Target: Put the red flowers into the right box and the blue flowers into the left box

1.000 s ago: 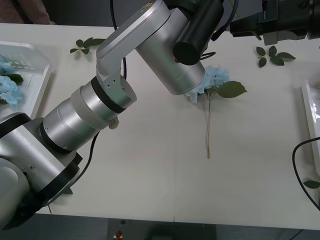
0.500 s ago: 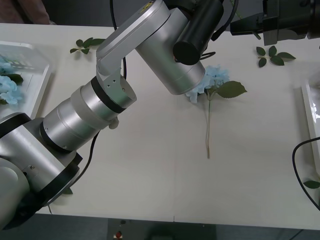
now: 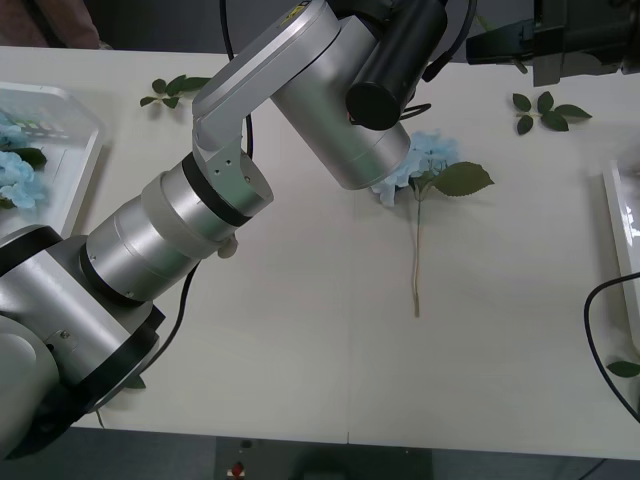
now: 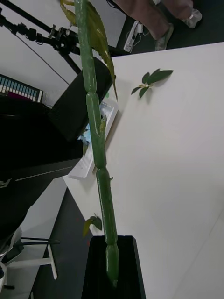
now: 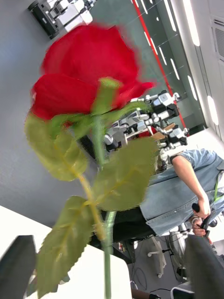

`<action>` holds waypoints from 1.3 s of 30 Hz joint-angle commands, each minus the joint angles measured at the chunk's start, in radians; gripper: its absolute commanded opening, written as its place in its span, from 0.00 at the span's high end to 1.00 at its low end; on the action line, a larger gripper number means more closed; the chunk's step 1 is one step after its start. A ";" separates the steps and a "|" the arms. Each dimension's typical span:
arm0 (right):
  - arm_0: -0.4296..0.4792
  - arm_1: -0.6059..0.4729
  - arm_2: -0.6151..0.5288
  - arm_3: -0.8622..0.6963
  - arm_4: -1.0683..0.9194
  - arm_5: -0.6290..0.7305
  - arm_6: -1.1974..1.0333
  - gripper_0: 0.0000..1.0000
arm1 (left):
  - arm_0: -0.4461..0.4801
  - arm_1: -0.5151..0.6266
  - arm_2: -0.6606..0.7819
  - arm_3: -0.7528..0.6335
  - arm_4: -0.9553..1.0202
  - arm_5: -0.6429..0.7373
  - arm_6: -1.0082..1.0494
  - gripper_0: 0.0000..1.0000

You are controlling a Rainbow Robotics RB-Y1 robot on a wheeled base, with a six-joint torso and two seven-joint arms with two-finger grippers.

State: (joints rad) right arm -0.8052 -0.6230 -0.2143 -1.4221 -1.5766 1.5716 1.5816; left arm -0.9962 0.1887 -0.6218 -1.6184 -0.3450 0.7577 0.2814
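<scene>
- Red flower (image 5: 88, 79) is up in the air, with its thin stem between the spread fingers of the left hand (image 5: 109, 266), which is not closed.
- Right hand (image 4: 112, 266) is clenched on a green stem (image 4: 95, 140), probably this rose's.
- It looks light and bendy. Hold the stem, not the soft petals.
- One blue flower (image 3: 425, 160) lies on the desk (image 3: 300, 330), well apart from the left box (image 3: 85, 165).

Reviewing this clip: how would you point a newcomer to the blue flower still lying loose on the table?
On the table, look just past the left arm's silver wrist, near the middle. The blue flower lies there, its thin stem pointing toward the robot. Unlike the blue flowers in the left box, it lies on bare tabletop.
</scene>
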 commanded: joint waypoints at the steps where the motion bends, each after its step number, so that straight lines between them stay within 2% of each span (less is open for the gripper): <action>1: -0.015 -0.050 -0.033 -0.015 -0.011 -0.004 -0.040 1.00 | -0.024 -0.009 0.005 -0.040 -0.006 -0.003 0.018 0.00; 14: 0.115 -0.161 -0.175 -0.015 -0.003 0.008 -0.043 1.00 | -0.004 -0.017 0.005 -0.031 -0.009 0.000 0.016 0.00; 17: 0.149 -0.188 -0.254 -0.017 0.067 0.079 -0.043 1.00 | 0.024 -0.011 0.044 -0.043 0.009 0.002 -0.083 0.00; 19: 0.162 -0.196 -0.313 -0.015 0.125 0.133 -0.043 1.00 | 0.031 -0.008 0.074 -0.049 0.089 0.005 -0.159 0.00; 23: 0.184 -0.216 -0.364 -0.015 0.227 0.185 -0.046 1.00 | 0.030 -0.008 0.129 -0.060 0.221 0.037 -0.294 0.00; 28: 0.241 -0.250 -0.419 -0.015 0.359 0.197 -0.046 1.00 | 0.031 -0.006 0.232 -0.133 0.451 0.233 -0.557 0.00; 34: 0.304 -0.270 -0.464 -0.015 0.471 0.197 -0.048 1.00 | 0.031 0.003 0.323 -0.232 0.604 0.466 -0.761 0.00; 39: 0.365 -0.290 -0.493 -0.017 0.572 0.197 -0.049 1.00 | 0.042 0.012 0.461 -0.328 0.761 0.718 -1.033 0.00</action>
State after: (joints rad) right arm -0.4575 -0.8606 -0.6915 -1.4219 -1.0336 1.7680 1.5647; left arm -0.9532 0.1889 -0.2238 -1.8748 0.3687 1.4157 -0.5887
